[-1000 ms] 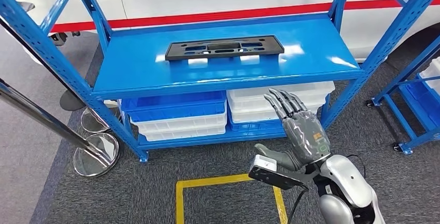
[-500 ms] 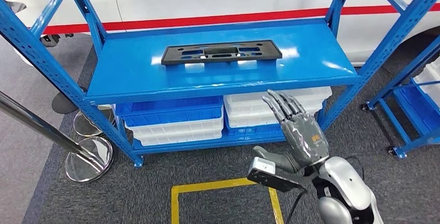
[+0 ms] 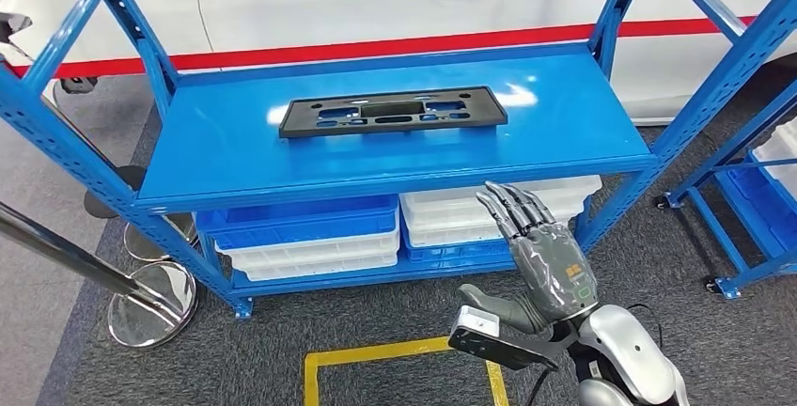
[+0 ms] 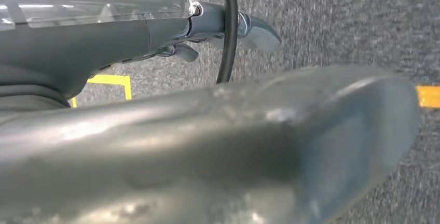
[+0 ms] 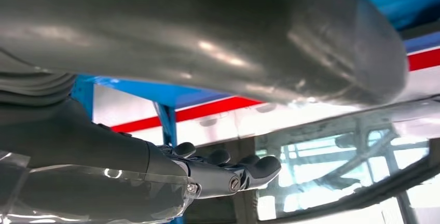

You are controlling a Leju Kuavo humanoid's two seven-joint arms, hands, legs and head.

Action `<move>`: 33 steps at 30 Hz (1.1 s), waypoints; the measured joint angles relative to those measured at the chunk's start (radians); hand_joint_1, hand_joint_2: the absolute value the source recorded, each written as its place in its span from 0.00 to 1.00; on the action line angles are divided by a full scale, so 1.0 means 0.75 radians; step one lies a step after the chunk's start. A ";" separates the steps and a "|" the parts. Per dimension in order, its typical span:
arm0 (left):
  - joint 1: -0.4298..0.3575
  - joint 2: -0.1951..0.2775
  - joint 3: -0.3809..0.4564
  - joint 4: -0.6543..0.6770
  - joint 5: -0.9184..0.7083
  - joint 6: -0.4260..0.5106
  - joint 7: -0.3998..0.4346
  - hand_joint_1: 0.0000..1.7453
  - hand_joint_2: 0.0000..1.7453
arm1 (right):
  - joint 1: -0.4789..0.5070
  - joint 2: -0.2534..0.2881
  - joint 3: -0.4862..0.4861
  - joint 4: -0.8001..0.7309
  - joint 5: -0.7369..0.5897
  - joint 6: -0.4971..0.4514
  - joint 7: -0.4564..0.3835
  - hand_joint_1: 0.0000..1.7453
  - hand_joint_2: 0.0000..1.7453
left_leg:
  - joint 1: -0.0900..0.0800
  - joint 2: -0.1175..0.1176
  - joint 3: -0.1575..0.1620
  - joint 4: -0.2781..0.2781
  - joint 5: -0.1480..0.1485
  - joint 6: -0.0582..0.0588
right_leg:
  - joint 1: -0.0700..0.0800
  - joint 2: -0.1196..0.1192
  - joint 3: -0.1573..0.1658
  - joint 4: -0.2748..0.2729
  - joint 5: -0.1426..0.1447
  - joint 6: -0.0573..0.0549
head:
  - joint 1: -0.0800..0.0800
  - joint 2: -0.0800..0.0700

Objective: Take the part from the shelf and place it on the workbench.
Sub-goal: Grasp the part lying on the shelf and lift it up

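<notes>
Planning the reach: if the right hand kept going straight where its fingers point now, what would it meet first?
Probably the front edge of the blue metal shelf board, judging by the head view: the right hand is open below it, fingers aimed up and forward, short of the flat black plastic part. Depth is unclear.

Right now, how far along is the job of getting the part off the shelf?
Nothing is finished yet. The black part lies flat on the blue shelf, untouched. The right hand is raised in front of the shelf, fingers spread, holding nothing. Reaching, gripping, lifting and carrying to the workbench remain.
</notes>
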 joint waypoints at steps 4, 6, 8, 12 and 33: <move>-0.001 -0.003 0.000 0.000 -0.013 -0.001 -0.001 0.00 0.00 | 0.001 0.002 0.005 -0.005 0.008 0.000 -0.005 0.00 0.00 | 0.003 0.000 -0.156 0.296 -0.121 -0.017 | 0.003 -0.001 0.030 -0.006 -0.024 -0.028 | 0.000 0.000; 0.003 -0.003 0.000 0.000 -0.021 -0.002 -0.003 0.00 0.00 | 0.001 0.004 0.013 -0.004 0.012 0.002 -0.008 0.00 0.00 | 0.001 0.000 -0.240 0.398 -0.113 -0.013 | 0.010 0.003 0.050 -0.006 -0.041 -0.031 | 0.000 0.000; 0.006 -0.003 0.000 0.000 -0.028 -0.003 -0.006 0.00 0.00 | -0.004 0.006 0.026 -0.002 0.016 0.006 -0.012 0.00 0.00 | -0.003 -0.001 -0.230 0.300 0.000 0.003 | 0.017 0.006 0.079 -0.006 -0.061 -0.032 | 0.000 0.000; 0.005 0.001 0.000 0.000 -0.036 -0.004 -0.009 0.00 0.00 | -0.031 0.016 0.065 0.007 0.026 0.013 -0.016 0.00 0.00 | -0.024 -0.003 -0.144 0.056 0.121 0.050 | 0.020 0.010 0.107 -0.012 -0.089 -0.017 | 0.000 0.000; -0.009 -0.012 -0.003 -0.001 -0.077 -0.010 -0.009 0.00 0.00 | -0.140 0.045 0.238 0.088 0.044 0.034 -0.014 0.00 0.00 | -0.002 -0.004 -0.061 0.138 -0.063 -0.008 | -0.002 -0.001 0.021 -0.019 -0.003 -0.023 | 0.000 0.000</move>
